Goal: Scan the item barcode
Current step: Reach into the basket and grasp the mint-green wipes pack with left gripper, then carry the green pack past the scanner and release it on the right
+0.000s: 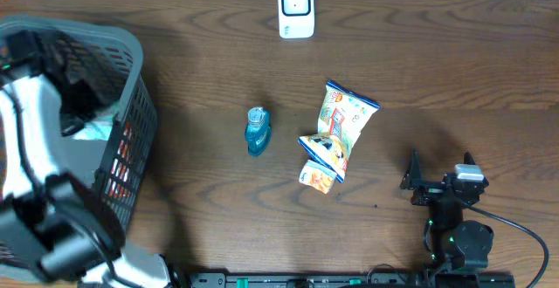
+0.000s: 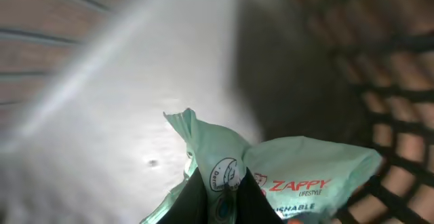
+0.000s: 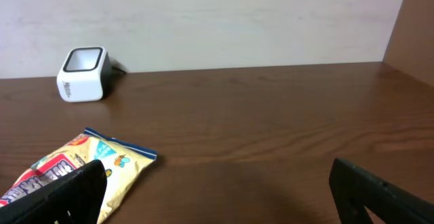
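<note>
Left pincer (image 2: 221, 198) clamped the green pack (image 2: 308, 173) by its edge inside the basket (image 1: 133, 96), a thin hold liable to slip on lifting; right pincer (image 3: 217, 183) gaped wide

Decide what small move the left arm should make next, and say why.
Probably lift the left hand straight up: it is shut on the green Zappy packet inside the basket, and the scanner stands across the table, so the packet must clear the basket wall first.

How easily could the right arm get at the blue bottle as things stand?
Probably yes, from above. The right gripper is open and empty, and the blue bottle sits clear of other things. Two snack bags lie between them, so a low straight path looks blocked.
</note>
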{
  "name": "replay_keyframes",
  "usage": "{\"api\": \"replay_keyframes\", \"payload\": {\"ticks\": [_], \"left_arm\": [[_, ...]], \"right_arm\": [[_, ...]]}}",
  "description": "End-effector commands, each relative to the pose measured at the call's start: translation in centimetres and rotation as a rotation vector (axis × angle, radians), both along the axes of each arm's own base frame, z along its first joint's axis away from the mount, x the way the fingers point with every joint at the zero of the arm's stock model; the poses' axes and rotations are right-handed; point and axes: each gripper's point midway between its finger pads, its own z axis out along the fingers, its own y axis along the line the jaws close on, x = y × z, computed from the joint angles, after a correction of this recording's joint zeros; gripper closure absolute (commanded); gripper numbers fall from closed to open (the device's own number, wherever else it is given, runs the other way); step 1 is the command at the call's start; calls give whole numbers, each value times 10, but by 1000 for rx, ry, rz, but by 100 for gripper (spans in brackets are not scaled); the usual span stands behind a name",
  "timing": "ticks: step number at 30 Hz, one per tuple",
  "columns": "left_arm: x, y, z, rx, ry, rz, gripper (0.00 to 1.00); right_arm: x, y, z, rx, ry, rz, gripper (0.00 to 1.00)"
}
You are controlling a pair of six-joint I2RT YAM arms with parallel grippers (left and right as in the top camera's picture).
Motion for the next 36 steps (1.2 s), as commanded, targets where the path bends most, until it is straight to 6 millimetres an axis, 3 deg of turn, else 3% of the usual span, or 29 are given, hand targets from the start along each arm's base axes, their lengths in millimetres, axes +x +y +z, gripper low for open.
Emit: {"api": "replay_keyframes", "payload": {"ticks": [1,10,15,18,21,24,30,36], "left_arm": [[-14,12,52,84,-121,113,92],[-40,-1,132,150,-343,186,92],[-56,-30,180,110,-531,170,93],[-56,-70,212,-24,-695,67,92],[-56,-136,252,-251,-873,-168,92],[-66,-195,278,-408,-953,-391,92],[-75,-264,269,-534,-883,-627,93],[-67,-326,235,-579,-742,-797,93]], "right_arm": [[0,0,0,6,0,-1,1],[0,0,-1,6,0,-1,1],[0,0,-1,6,0,-1,1],[0,0,-1,6,0,-1,1],[0,0,0,6,0,-1,1],[0,0,-1,6,0,-1,1],[0,0,-1,6,0,-1,1],[0,0,0,6,0,-1,1]]}}
